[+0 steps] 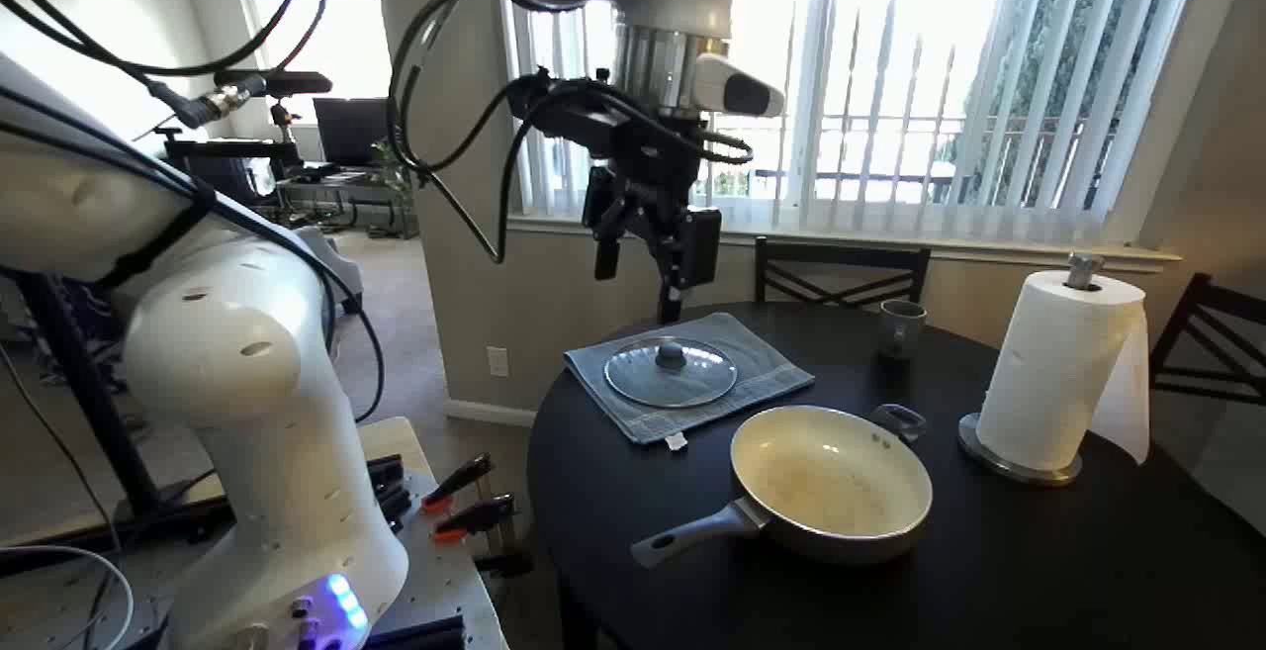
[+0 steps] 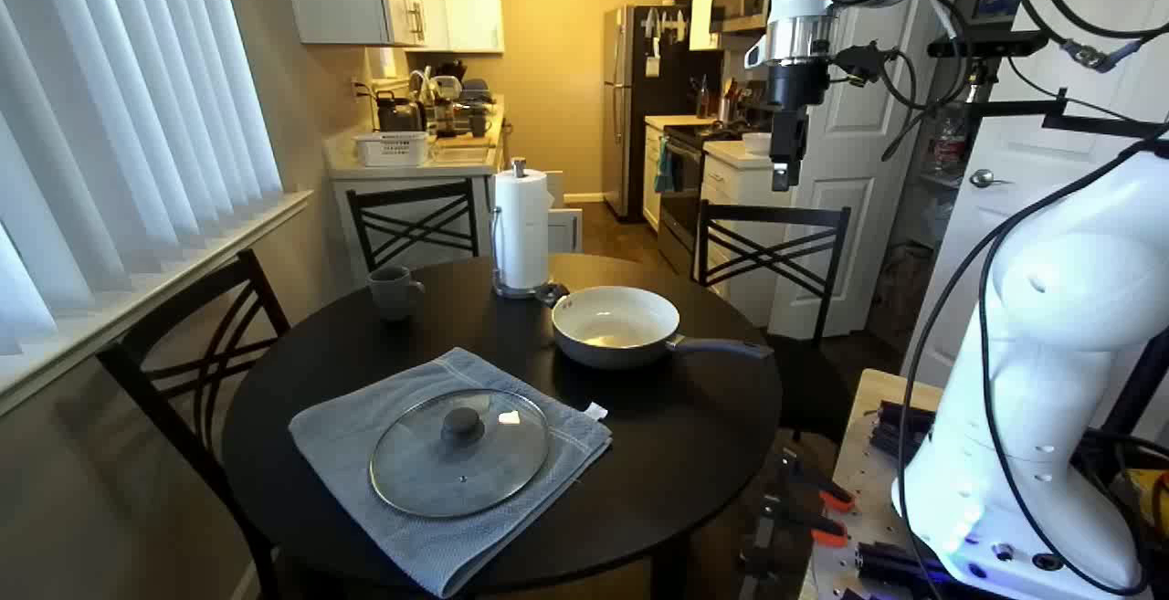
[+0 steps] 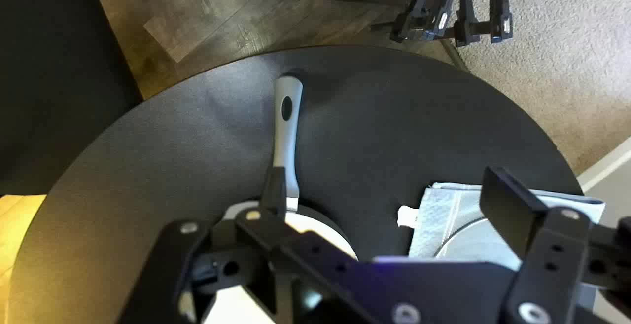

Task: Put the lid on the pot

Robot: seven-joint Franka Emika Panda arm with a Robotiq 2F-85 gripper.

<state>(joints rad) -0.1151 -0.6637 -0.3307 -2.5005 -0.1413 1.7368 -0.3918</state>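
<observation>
Cloth (image 2: pixel 347 440): grey-blue and folded, laid on the dark round table (image 2: pixel 658 454), with a white tag (image 2: pixel 595 411) shown at its edge.
Lid (image 2: pixel 459 461): round and see-through, rested flat on the cloth with its dark knob (image 2: pixel 462 426) turned up; in both exterior views it is seen apart from the pot (image 2: pixel 614 326).
Arm (image 2: pixel 1078 271): white, mounted on a bench (image 2: pixel 900 390) beside the table.
Gripper (image 1: pixel 654 256): black, held well above the table and pointed down.
Jaws: set wide apart; in the wrist view one finger (image 3: pixel 275 191) is seen in front of part of the pot, the other in front of the cloth.
Pot: a shallow pan with a pale inside, set upright on the table beside the cloth; its long handle (image 2: pixel 721 345) is pointed towards the arm's side.
Mug (image 2: pixel 393 294): grey, stood upright on the table, beyond the cloth in an exterior view.
Paper towel roll (image 2: pixel 522 230): white, held upright on a metal stand (image 2: pixel 516 292), beyond the pot in the same view.
Chairs (image 2: pixel 776 215): dark and cross-backed; two are placed behind the table there.
Counter (image 2: pixel 343 158): a white basket (image 2: pixel 393 149) is stood on it.
Refrigerator (image 2: pixel 617 125): metal-fronted, seen near the back wall.
</observation>
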